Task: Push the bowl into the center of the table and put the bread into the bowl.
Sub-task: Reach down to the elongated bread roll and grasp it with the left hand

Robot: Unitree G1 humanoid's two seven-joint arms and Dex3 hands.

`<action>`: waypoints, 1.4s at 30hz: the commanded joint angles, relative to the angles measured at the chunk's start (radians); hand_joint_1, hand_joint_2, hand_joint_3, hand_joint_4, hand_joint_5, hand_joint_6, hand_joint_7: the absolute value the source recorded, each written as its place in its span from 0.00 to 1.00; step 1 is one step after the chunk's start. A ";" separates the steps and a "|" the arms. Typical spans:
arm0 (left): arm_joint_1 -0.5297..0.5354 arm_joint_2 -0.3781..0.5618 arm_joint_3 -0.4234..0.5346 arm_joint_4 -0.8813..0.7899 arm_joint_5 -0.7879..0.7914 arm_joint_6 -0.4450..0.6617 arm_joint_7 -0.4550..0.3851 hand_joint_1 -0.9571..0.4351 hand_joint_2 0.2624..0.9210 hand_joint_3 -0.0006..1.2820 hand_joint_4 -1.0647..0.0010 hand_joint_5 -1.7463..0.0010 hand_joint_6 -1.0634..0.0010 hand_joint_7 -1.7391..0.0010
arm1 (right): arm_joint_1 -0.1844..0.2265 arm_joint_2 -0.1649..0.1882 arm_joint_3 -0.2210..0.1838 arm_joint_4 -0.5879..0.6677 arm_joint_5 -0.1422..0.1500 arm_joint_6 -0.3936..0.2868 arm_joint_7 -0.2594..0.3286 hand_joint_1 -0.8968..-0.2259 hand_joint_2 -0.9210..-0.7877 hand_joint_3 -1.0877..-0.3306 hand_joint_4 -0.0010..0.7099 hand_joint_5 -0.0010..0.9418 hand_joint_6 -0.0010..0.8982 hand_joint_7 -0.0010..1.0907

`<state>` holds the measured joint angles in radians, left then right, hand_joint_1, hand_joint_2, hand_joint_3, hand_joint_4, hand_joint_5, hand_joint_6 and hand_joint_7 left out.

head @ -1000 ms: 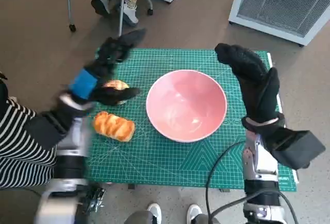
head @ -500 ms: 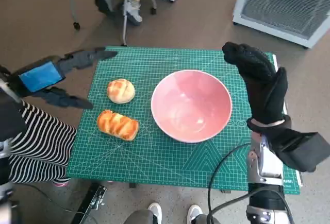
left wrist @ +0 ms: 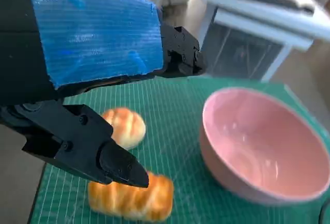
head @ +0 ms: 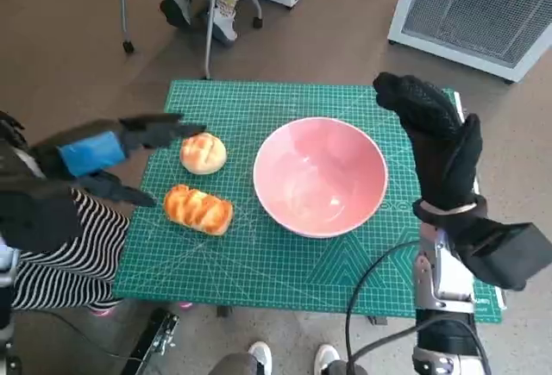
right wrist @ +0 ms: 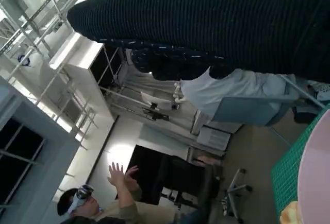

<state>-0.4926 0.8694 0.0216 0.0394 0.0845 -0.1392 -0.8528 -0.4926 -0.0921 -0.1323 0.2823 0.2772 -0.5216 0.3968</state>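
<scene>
1. The pink bowl (head: 320,177) sits near the middle of the green cutting mat (head: 259,263)
2. A round bun (head: 203,153) and a long braided bread roll (head: 198,209) lie on the mat left of the bowl, well apart from it
3. The left hand (head: 103,155) hovers beside the bun, fingers spread, holding nothing
4. The right hand (head: 435,146) stands upright just right of the bowl, fingers extended, empty

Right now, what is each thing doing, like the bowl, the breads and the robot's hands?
Pink bowl: upright, empty, on the green mat.
Round bread: on the mat, untouched.
Long bread: on the mat, untouched.
Left hand: holds nothing, fingers apart, beside the breads.
Right hand: holds nothing, raised beside the bowl.
</scene>
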 commanded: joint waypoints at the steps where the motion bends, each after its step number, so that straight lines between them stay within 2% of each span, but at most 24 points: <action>1: 0.019 0.013 -0.042 -0.017 0.048 0.022 -0.003 0.68 0.75 0.01 0.86 0.99 0.71 0.98 | 0.025 0.005 0.001 0.001 0.011 0.020 -0.005 0.26 0.00 0.54 0.28 0.01 0.20 0.27; 6: 0.020 0.005 -0.069 -0.014 0.075 0.026 0.003 0.64 0.75 0.01 0.84 0.99 0.70 0.99 | 0.027 0.004 -0.002 0.003 0.015 0.022 -0.003 0.26 0.00 0.54 0.28 0.01 0.20 0.28; 13: 0.009 -0.024 -0.160 0.035 0.182 0.005 0.035 0.60 0.75 0.01 0.82 1.00 0.69 0.99 | 0.035 0.001 -0.005 0.006 0.019 0.021 0.001 0.26 0.00 0.53 0.28 0.01 0.19 0.29; 24: -0.037 -0.084 -0.265 0.187 0.294 0.000 0.070 0.60 0.76 0.01 0.80 1.00 0.70 1.00 | 0.047 -0.006 -0.006 -0.003 0.009 0.020 -0.004 0.28 0.00 0.52 0.28 0.01 0.17 0.29; 30: -0.058 -0.105 -0.298 0.246 0.338 -0.002 0.079 0.62 0.77 0.01 0.76 0.99 0.64 0.98 | 0.050 -0.006 -0.006 -0.006 0.004 0.018 -0.008 0.28 0.00 0.51 0.29 0.01 0.17 0.30; 36: -0.067 -0.122 -0.331 0.285 0.377 0.022 0.074 0.67 0.80 0.01 0.60 0.97 0.51 0.96 | 0.053 -0.005 -0.004 -0.007 -0.003 0.013 -0.014 0.28 0.00 0.51 0.29 0.01 0.16 0.30; 38: -0.070 -0.127 -0.339 0.300 0.382 0.021 0.076 0.69 0.83 0.01 0.48 0.94 0.43 0.93 | 0.054 -0.004 -0.004 -0.006 -0.004 0.011 -0.015 0.28 0.00 0.50 0.29 0.01 0.15 0.30; 39: -0.071 -0.128 -0.342 0.307 0.384 0.018 0.078 0.70 0.83 0.01 0.46 0.93 0.42 0.93 | 0.053 -0.004 -0.003 -0.006 -0.005 0.011 -0.016 0.28 0.00 0.50 0.29 0.01 0.15 0.30; 41: -0.070 -0.130 -0.348 0.318 0.393 0.007 0.088 0.71 0.85 0.01 0.38 0.91 0.41 0.85 | 0.053 -0.003 -0.002 -0.005 -0.004 0.010 -0.017 0.28 0.00 0.50 0.29 0.01 0.15 0.30; 42: -0.069 -0.130 -0.349 0.321 0.395 0.000 0.094 0.71 0.87 0.01 0.34 0.87 0.43 0.75 | 0.053 -0.002 -0.002 -0.005 -0.004 0.010 -0.018 0.28 0.00 0.50 0.29 0.01 0.15 0.30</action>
<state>-0.5565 0.7439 -0.3114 0.3408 0.4639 -0.1251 -0.7679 -0.4616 -0.0966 -0.1352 0.2735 0.2774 -0.5159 0.3884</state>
